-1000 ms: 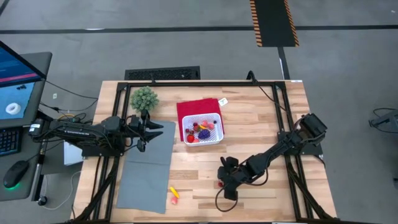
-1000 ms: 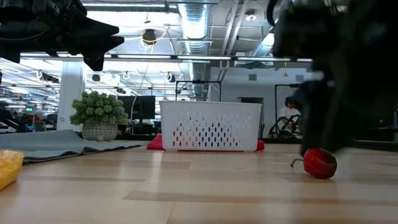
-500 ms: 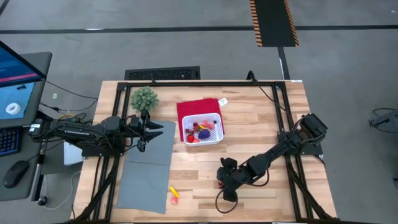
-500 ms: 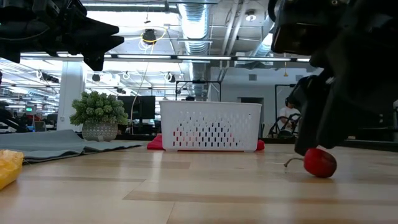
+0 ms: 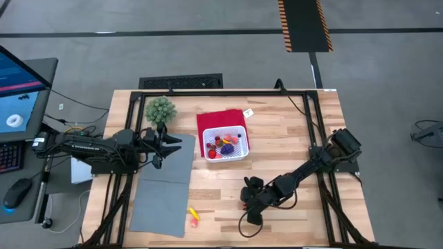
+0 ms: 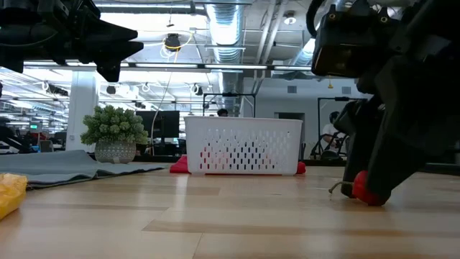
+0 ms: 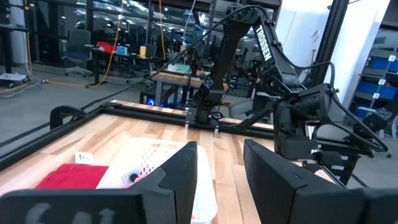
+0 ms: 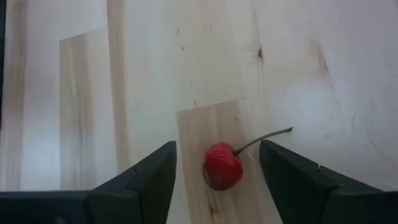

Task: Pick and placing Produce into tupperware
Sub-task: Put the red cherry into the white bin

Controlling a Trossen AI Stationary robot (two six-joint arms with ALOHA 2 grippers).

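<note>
My right fingers [image 8: 217,171] stand wide apart, low over the front of the desk [image 5: 291,131], one on each side of a small red cherry [image 8: 222,165] with a thin stem; the cherry lies on the wood between them, not gripped. The white latticed tupperware [image 5: 225,144] sits near the desk's middle on a red cloth [image 5: 211,119], already holding several red, pink and purple produce pieces [image 5: 223,146]. One yellow piece [image 5: 194,215] lies at the right edge of the grey mat [image 5: 165,187]. My left fingers [image 7: 217,168] hover above the mat's far end, narrowly parted and holding nothing. A green bushy plant [image 5: 160,109] stands at the back left.
</note>
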